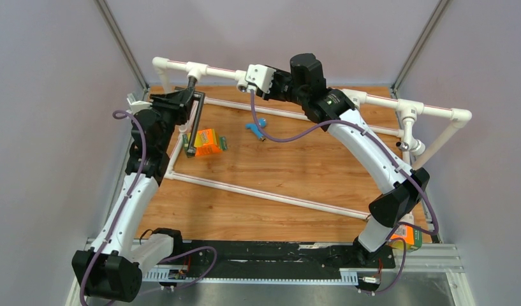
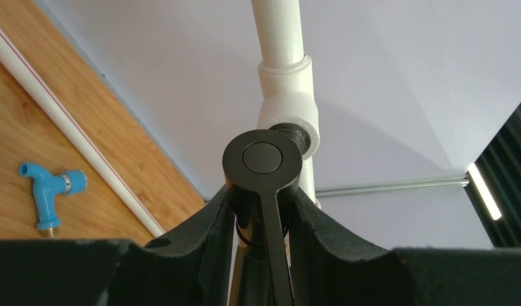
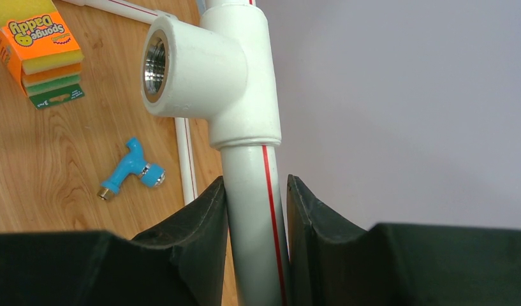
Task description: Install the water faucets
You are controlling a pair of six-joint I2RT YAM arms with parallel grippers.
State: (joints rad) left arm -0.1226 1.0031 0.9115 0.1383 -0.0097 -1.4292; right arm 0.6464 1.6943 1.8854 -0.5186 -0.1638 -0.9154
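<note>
Left claw (image 2: 263,197) clamps the dark L-shaped faucet (image 2: 263,159) just under its round head, threaded end at the tee socket (image 2: 289,108); right claw (image 3: 256,191) braces the white pipe (image 3: 248,172); faucet judged rigid, smooth, slip-prone, so best gripped near the head.

The long faucet (image 2: 262,159) is black, small faucet (image 3: 127,169) blue, pipe (image 3: 251,210) white.

The only readable print was on the orange box (image 3: 37,38) lying on the table (image 3: 66,166). Its face carried the brand "Sponge Daddy" in white letters, which appeared upside down in the right wrist view. A green strip at the box's edge bore small white print, possibly "3 Pack", but it was too small to be sure. In the top view the box's lettering was too small to read.
</note>
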